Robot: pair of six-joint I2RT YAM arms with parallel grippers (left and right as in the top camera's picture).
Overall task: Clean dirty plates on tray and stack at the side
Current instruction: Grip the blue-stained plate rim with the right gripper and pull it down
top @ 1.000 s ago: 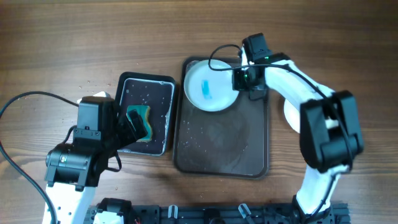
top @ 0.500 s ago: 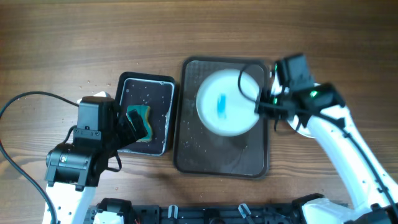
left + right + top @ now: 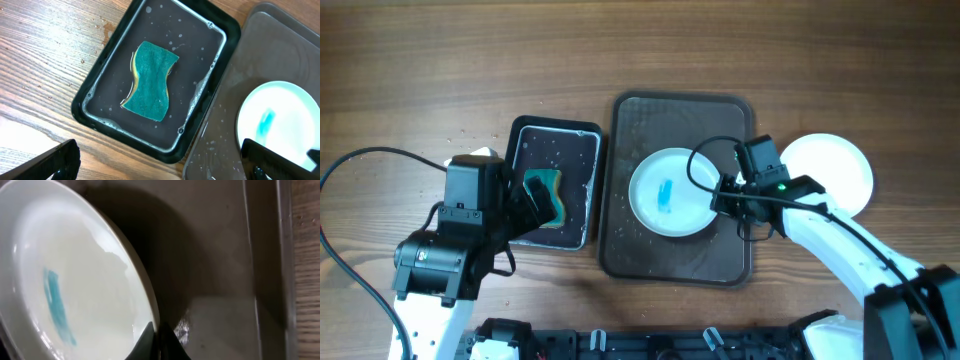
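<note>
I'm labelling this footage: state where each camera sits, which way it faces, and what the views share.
Overhead: above the table, facing straight down on the brown tray, smeared plate, clean plate, and sponge in the black tray; left gripper and right gripper show.
Left wrist: above the sponge, looking down; its open fingers frame the bottom corners.
Right wrist: low beside the smeared plate's rim; its shut fingertips pinch it.
Shared: all three show the smeared plate and brown tray.

Left arm (image 3: 455, 235), left of the tray (image 3: 670, 255): black boxy housings on a white link, black cable (image 3: 380, 152) looping off. Right arm (image 3: 840, 240), right of the tray: white rounded links, black wrist block, thin cable loop (image 3: 700, 155), green light (image 3: 782, 186).
</note>
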